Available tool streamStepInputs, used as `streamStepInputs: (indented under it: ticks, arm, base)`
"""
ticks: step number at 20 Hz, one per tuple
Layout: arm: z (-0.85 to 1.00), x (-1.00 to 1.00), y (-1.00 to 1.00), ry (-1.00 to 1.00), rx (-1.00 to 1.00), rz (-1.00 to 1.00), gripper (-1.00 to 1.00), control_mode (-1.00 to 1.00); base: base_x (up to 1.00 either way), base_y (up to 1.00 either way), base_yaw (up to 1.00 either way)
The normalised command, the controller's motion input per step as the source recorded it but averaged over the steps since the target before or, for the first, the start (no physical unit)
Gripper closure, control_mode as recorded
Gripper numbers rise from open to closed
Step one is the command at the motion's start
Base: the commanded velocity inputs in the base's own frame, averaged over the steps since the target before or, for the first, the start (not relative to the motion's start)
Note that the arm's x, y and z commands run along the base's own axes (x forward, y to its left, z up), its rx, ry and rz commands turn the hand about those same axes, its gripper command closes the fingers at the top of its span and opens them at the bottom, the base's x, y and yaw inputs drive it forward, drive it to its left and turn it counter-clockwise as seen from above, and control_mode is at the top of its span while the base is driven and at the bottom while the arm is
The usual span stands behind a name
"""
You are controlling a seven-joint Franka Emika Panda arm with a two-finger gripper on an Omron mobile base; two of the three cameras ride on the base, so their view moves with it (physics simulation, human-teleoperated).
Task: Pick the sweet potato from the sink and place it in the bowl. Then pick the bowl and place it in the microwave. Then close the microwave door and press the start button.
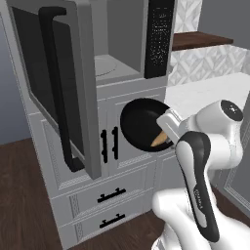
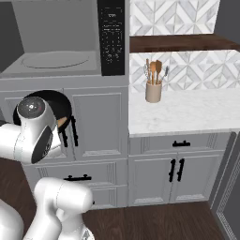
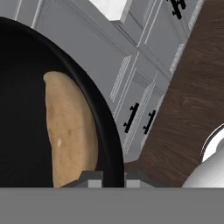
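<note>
the sweet potato (image 3: 70, 131) lies inside the bowl (image 3: 26, 65), against its wall near the rim, and the bowl hangs in the air in front of the grey cabinet doors (image 1: 110, 141), below the microwave (image 1: 117, 53). in the hand view the fingers (image 3: 107, 178) sit one on each side of the bowl's rim, closed on it. in the left base view the bowl (image 1: 139, 122) is tilted so that its dark inside faces the camera, with the tip of the sweet potato (image 1: 158, 140) showing at its lower edge beside the hand.

the arm is folded, its white elbow raised and the forearm reaching forward and left to the bowl. in the right base view the wrist covers much of the bowl (image 2: 58, 101).

the microwave door (image 1: 53, 88) stands wide open to the left, its black bar handle (image 1: 56, 88) upright, the grey interior bare with a round turntable. the right base view adds a white marble counter (image 2: 183, 112) carrying a beige utensil holder (image 2: 153, 90), a patterned tile wall and a brown wooden shelf (image 2: 183, 43). the floor (image 2: 164, 220) is dark wood.
</note>
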Motion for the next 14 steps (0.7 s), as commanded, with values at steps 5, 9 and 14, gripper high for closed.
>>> streamStepInputs:
  ticks: [5, 9, 14]
  arm:
    - [0.00, 0.00, 0.00, 0.00, 0.00, 0.00, 1.00, 1.00]
    - [0.00, 0.00, 0.00, 0.00, 0.00, 0.00, 1.00, 1.00]
    - [0.00, 0.00, 0.00, 0.00, 0.00, 0.00, 1.00, 1.00]
  base:
    - [0.29, -0.02, 0.21]
    - [0.64, -0.09, 0.23]
    - [0.24, 0.00, 0.26]
